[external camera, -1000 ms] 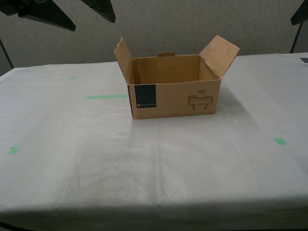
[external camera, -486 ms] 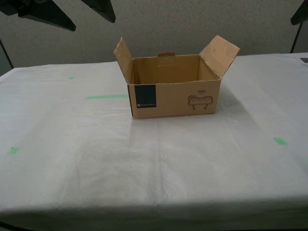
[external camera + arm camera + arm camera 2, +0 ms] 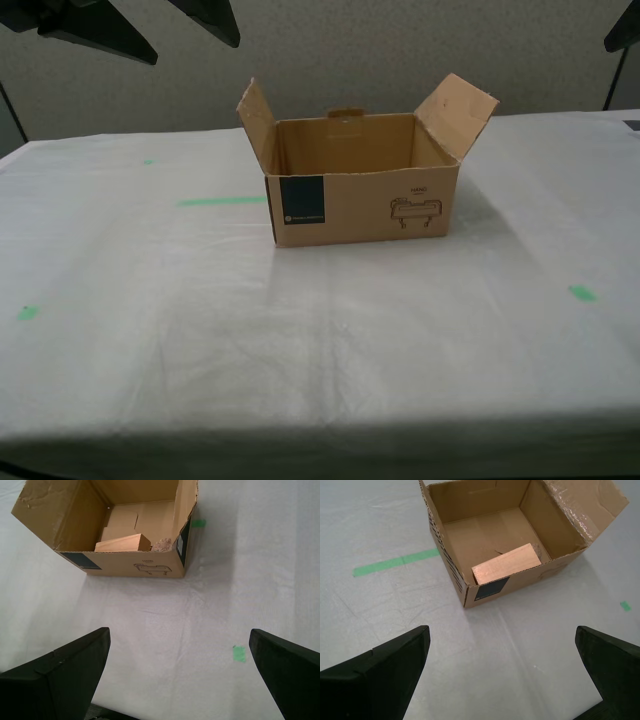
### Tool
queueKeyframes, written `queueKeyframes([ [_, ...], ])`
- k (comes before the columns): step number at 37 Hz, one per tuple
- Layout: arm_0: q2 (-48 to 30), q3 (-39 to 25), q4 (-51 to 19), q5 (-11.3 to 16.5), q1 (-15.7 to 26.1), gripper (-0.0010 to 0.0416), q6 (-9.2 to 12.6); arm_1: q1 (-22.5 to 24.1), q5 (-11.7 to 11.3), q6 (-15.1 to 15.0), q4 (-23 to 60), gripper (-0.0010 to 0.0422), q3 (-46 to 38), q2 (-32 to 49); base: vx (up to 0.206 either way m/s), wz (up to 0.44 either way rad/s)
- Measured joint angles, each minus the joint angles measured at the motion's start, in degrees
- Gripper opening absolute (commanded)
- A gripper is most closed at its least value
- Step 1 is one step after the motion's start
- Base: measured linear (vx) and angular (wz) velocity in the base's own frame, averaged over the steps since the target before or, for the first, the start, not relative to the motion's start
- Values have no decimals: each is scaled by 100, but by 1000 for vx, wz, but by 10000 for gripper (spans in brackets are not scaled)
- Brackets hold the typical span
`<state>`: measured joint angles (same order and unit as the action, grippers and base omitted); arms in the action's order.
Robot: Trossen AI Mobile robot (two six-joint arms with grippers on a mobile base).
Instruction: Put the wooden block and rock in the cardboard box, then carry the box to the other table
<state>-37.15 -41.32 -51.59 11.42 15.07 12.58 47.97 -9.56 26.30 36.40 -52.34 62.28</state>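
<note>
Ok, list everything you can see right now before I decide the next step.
cardboard box: one, brown with a dark teal label, flaps open, standing on the table, toward the far side in the exterior view.
wooden block: one, pale tan, lying on the box floor against the labelled wall.
rock: one, brownish-tan, inside the box beside the block, in a corner.
table: one, wrinkled whitish-grey cover.
green tape marks: several, on the cover; a strip beside the box, small bits elsewhere.
my first gripper: fingers spread wide, empty, apart from the box.
my second gripper: fingers spread wide, empty, apart from the box.
</note>
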Motion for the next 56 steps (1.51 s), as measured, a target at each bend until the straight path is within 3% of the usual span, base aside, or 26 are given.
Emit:
queueKeyframes([
  [56,0,0,2,2,0,388,0,0,0,0,0,398,0,0,0,0],
])
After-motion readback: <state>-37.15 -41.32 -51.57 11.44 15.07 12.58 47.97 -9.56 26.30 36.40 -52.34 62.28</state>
